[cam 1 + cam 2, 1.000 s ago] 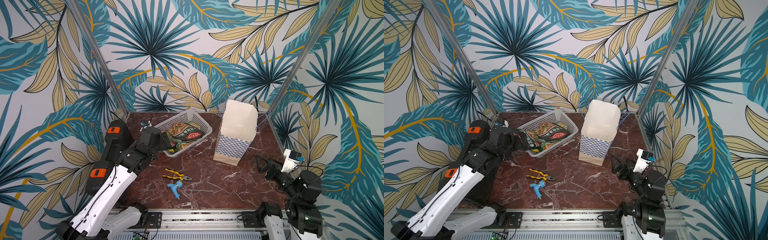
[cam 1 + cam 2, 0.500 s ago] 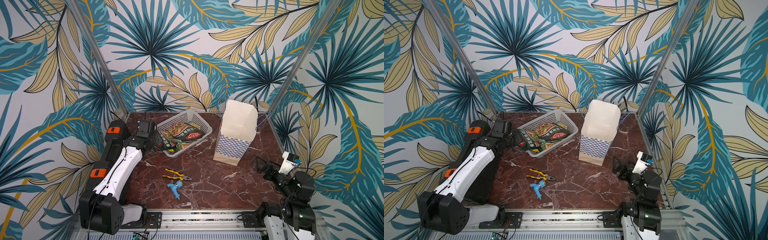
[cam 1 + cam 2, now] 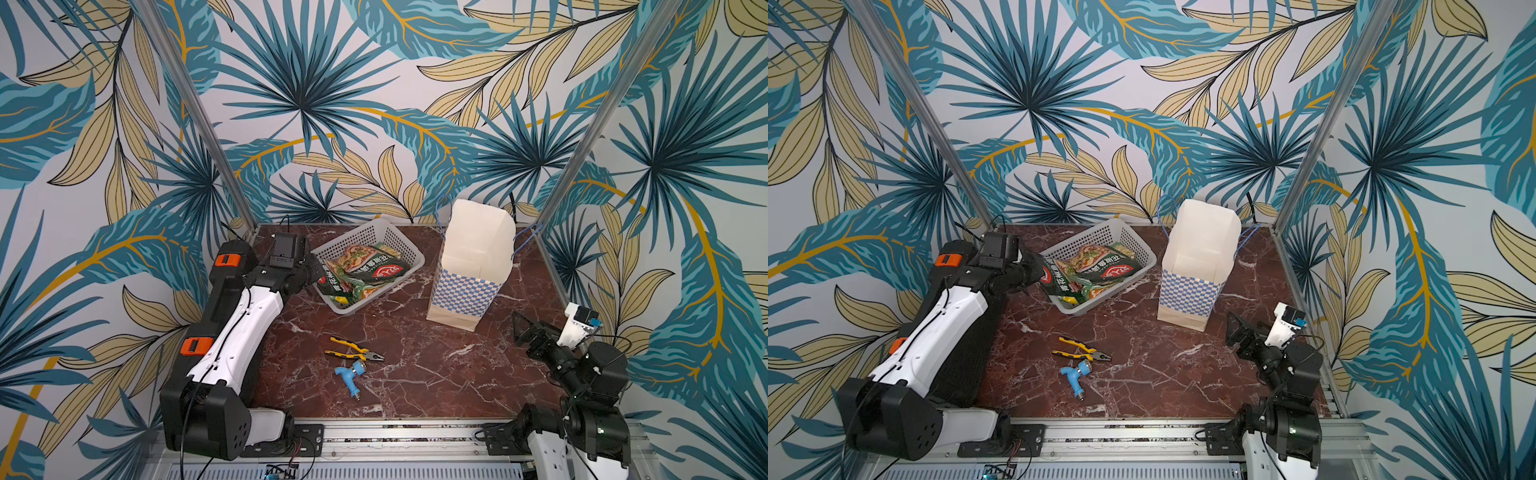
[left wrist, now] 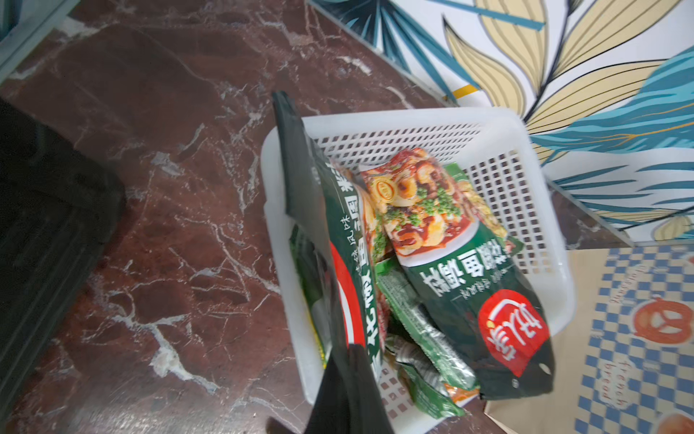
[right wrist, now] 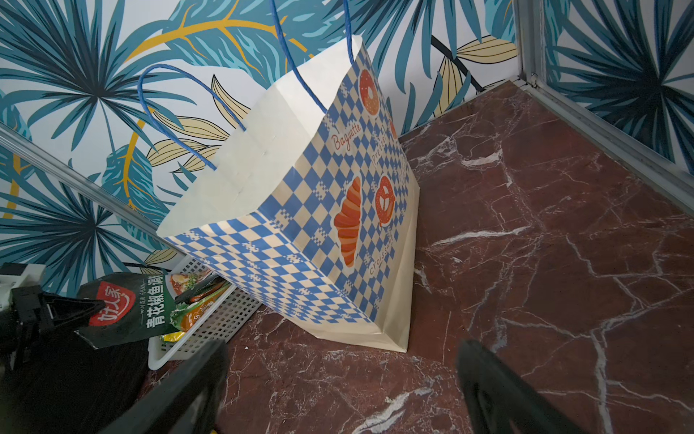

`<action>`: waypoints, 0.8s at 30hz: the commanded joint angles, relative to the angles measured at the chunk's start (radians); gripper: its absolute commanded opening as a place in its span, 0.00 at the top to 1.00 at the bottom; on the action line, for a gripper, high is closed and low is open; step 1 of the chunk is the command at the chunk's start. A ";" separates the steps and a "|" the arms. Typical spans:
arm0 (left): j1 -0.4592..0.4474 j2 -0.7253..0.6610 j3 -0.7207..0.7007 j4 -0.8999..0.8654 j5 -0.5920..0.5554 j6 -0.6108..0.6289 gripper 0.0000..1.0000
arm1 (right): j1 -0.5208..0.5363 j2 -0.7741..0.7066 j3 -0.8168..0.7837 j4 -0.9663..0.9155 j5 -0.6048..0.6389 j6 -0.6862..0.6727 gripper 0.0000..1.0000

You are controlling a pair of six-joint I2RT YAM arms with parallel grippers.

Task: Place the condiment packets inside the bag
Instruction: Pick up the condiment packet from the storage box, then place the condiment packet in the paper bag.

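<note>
Cream bag (image 3: 469, 291), one; white basket (image 3: 357, 240), one

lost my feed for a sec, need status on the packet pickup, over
Left gripper shut on a dark green packet at the basket edge. Right gripper open, empty. Bag upright, mouth open. Pliers lie off the path.

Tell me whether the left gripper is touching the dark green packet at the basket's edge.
Touching. The left wrist view shows the left gripper shut on the edge of the dark green packet; the right wrist view shows the same clamp.
</note>
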 commanded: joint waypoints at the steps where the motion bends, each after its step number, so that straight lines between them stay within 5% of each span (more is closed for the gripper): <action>1: -0.036 -0.028 0.169 -0.006 0.020 0.044 1.00 | -0.003 0.000 -0.024 0.045 0.007 0.008 0.00; 10: -0.220 0.045 0.545 -0.122 -0.053 0.099 1.00 | -0.003 0.002 -0.027 0.048 0.014 0.011 0.00; 24: -0.565 0.144 0.874 -0.034 -0.053 0.153 1.00 | -0.001 0.001 -0.035 0.054 0.023 0.017 0.00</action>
